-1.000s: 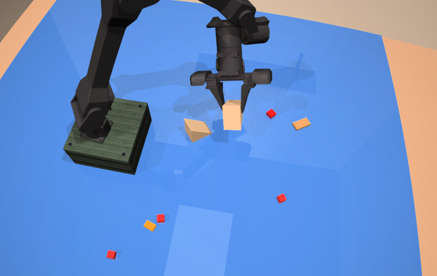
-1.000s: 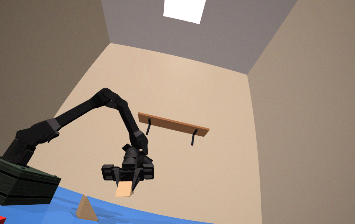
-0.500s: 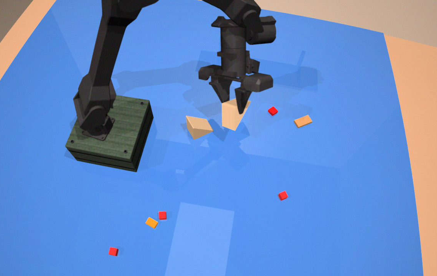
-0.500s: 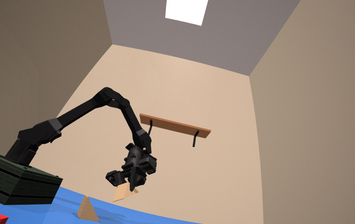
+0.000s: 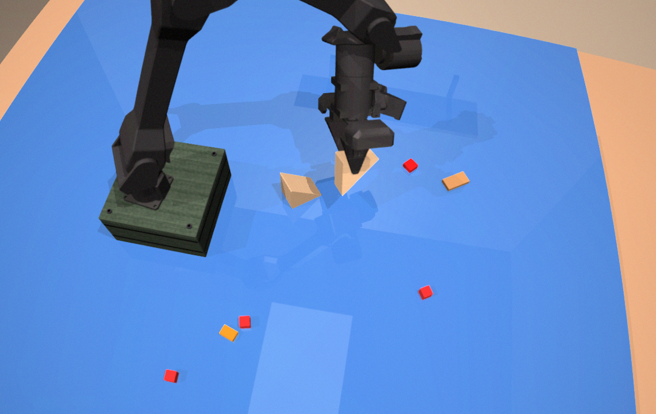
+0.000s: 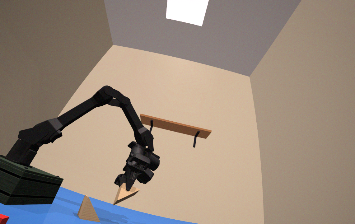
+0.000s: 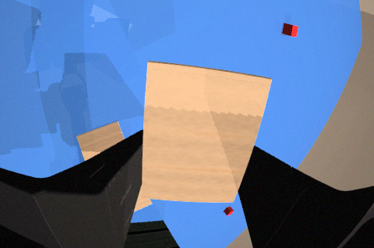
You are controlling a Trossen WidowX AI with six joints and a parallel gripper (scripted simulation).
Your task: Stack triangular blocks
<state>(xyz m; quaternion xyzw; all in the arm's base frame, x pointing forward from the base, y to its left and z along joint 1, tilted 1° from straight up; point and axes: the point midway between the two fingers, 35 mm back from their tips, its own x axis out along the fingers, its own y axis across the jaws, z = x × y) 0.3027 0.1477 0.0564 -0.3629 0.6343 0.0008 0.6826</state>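
Note:
My gripper [image 5: 352, 161] [image 6: 124, 187] [image 7: 192, 143] is shut on one light wooden triangular block [image 5: 341, 172] [image 6: 120, 194] [image 7: 199, 162], gripped across its ends. It holds the block above the table, with a triangular end towards the top and exterior views and a pointed edge down. Its long sloped edge runs down to the left in the top and exterior views. The other triangular block [image 5: 301, 192] [image 6: 88, 212] [image 7: 100, 139] stands on the blue table [image 5: 114, 309], left of the held block in the top and exterior views. In the wrist view a finger hides part of it. The two blocks are apart.
The dark green base box [image 5: 185, 180] [image 6: 31, 186] stands left of the blocks. A red cube [image 5: 410, 165] and an orange flat piece [image 5: 455, 180] lie right of the gripper. Several other small pieces lie nearer the front. A shelf [image 6: 175, 126] hangs on the wall.

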